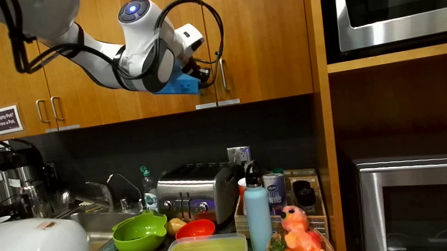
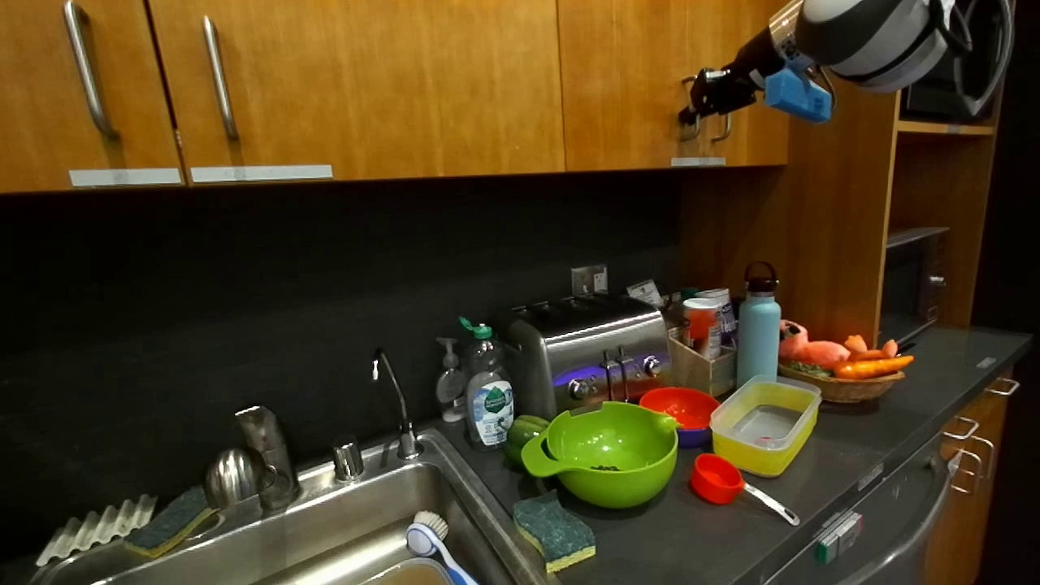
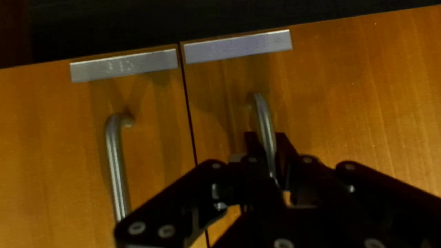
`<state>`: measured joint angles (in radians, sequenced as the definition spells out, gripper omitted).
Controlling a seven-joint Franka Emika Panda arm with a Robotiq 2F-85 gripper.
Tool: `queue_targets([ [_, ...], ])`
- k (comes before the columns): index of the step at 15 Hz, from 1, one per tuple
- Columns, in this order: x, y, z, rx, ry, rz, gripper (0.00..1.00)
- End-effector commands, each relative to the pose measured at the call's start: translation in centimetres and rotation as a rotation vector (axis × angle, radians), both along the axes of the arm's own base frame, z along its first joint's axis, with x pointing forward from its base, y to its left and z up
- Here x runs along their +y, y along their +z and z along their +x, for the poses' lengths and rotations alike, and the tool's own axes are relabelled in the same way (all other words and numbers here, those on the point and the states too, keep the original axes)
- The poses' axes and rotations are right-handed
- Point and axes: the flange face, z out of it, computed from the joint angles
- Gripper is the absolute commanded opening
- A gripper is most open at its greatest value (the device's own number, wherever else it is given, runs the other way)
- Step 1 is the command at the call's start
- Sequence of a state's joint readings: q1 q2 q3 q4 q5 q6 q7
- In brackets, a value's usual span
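In the wrist view, just right of centre, we see the black two-fingered tool [image 3: 268,139] closed around a curved, brushed-metal bar handle [image 3: 264,115], one finger on each side. That handle is fixed to a smooth orange-brown wooden cabinet door [image 3: 351,110], which fills the right of the frame. On a neighbouring door of the same wood [image 3: 51,148], at left, a matching bar handle of dull metal [image 3: 116,165] stands apart from the grip. Pale grey label strips [image 3: 237,46] line both doors near the top.

In both exterior views we find the tool high up, above the dark grey bench [image 2: 666,540]; a tall light-blue bottle with a dark cap [image 2: 758,337] stands there, right of centre.

We judge slipping the likeliest trouble: the bar looks round and smooth, so a sideways twist could slide it between the fingers. We cannot tell whether the fingertips touch the door; pressing deeper could scrape the wood. The looping black cable [image 1: 221,25], upper centre in an exterior view, runs near the matching handle and could snag there if the tool shifts.
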<state>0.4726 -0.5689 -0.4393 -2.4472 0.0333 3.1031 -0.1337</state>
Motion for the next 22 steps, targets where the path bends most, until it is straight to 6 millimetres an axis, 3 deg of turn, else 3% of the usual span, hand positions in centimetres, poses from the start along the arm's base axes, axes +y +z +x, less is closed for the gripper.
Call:
queue_targets([
  [1,0.4,0.8,0.8,-0.037,-0.021,-0.035,0.04],
  [13,1.1,1.3,-1.4,-0.085,-0.090,-0.077,0.04],
  [22,1.4,0.3,-2.8,-0.083,-0.134,-0.067,0.04],
])
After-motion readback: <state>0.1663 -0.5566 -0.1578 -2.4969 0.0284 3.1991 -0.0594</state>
